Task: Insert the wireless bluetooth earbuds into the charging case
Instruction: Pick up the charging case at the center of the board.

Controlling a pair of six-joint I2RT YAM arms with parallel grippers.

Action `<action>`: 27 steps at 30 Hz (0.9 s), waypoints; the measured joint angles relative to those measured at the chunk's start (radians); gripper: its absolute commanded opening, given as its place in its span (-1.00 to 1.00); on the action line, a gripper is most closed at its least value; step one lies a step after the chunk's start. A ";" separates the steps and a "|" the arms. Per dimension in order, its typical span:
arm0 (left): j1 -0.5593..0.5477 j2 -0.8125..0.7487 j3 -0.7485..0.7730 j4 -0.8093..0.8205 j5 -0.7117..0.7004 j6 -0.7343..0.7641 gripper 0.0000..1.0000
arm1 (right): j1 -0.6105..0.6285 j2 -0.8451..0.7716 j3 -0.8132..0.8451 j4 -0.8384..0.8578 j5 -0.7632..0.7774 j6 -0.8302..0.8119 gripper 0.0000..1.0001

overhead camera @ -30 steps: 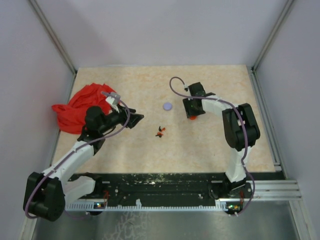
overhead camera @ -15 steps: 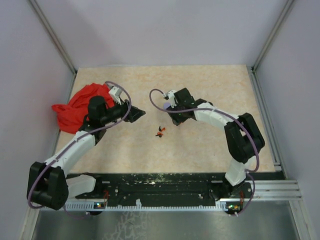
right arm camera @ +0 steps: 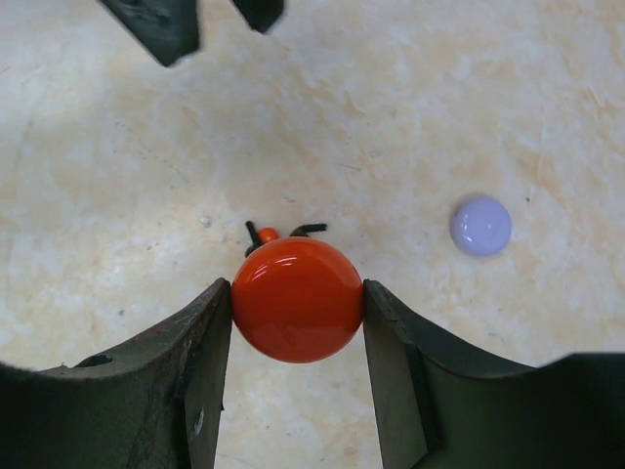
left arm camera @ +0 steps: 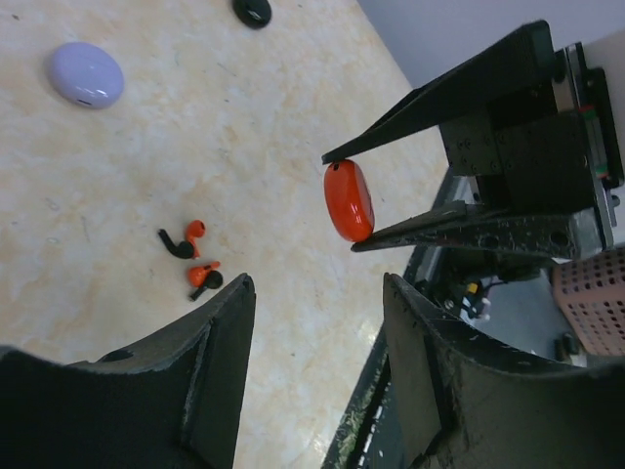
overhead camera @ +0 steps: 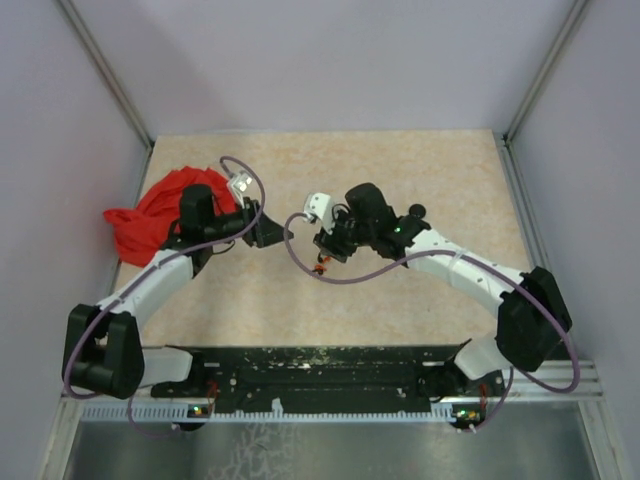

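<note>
Now: earbuds [left arm camera: 190, 259] loose on the table [overhead camera: 420, 160], orange case [right arm camera: 297, 299] in the right claw [right arm camera: 298, 293]

Two tiny earbuds, orange and black, lie side by side on the bare tabletop near its middle, close together. None sits in a case. From the right wrist camera only their tips peek out past the top edge of the orange case, which is in front of them.

That round orange case is clenched between the right claw's two fingers, pinched across its width. It does not touch the table.

The left claw [left arm camera: 317, 283] is spread apart with nothing between its fingers, and points toward the earbuds and the held case from the left side.

A pale lavender disc [right arm camera: 480, 226] rests on the table apart from the earbuds, and a black disc [left arm camera: 252, 10] lies farther back. A crumpled red cloth [overhead camera: 150, 215] sits at the table's left edge, behind the left arm.
</note>
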 measured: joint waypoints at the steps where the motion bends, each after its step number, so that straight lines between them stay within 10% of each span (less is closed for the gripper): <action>1: 0.000 0.006 0.002 0.002 0.022 -0.008 0.16 | 0.014 -0.008 -0.006 0.002 -0.015 -0.028 -0.33; 27: -0.083 0.113 0.021 0.039 0.237 -0.100 -0.09 | 0.183 -0.007 0.040 -0.003 -0.044 -0.304 -0.34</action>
